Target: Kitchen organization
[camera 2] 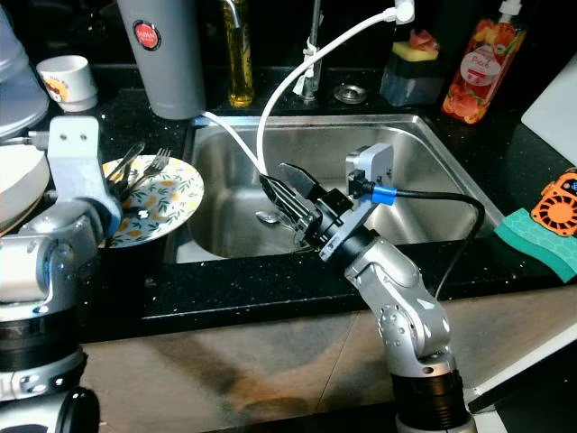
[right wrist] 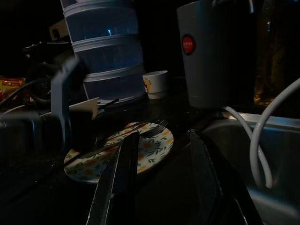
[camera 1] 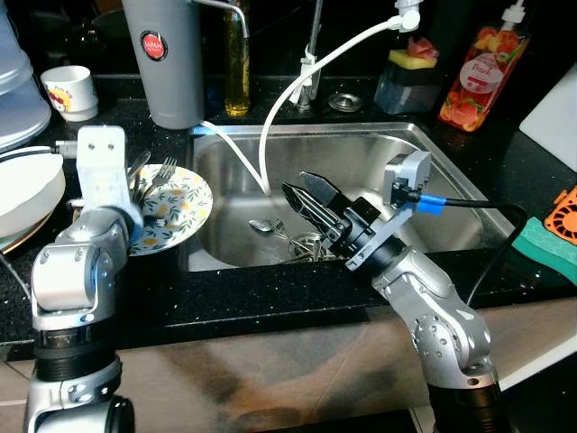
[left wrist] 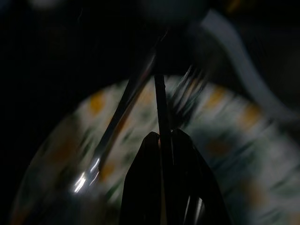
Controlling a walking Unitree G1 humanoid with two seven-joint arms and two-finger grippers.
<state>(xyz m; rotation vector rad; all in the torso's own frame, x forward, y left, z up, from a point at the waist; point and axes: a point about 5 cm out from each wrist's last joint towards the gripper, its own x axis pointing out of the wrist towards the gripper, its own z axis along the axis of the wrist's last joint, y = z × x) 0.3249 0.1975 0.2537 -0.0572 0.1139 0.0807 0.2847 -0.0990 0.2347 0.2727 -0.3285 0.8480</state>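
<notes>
A flowered plate [camera 1: 185, 212] lies on the black counter left of the sink, with a fork [camera 1: 162, 170] and other cutlery resting on it. My left gripper [left wrist: 162, 136] hovers over the plate, shut on a thin utensil handle [left wrist: 158, 93] that sticks out between its fingers. In the steel sink [camera 1: 361, 153] lie a spoon [camera 1: 261, 225] and several more utensils [camera 1: 305, 244]. My right gripper [camera 1: 294, 182] hangs above the sink pointing toward the plate [right wrist: 154, 145], open with nothing between its fingers.
A white hose [camera 1: 269, 135] droops into the sink beside my right gripper. A grey jug [camera 1: 164, 59], an oil bottle [camera 1: 237, 63] and a white cup [camera 1: 70, 90] stand behind. Stacked white bowls [camera 1: 27, 189] sit at the left, a soap bottle [camera 1: 482, 72] and green sponge [camera 1: 550, 244] at the right.
</notes>
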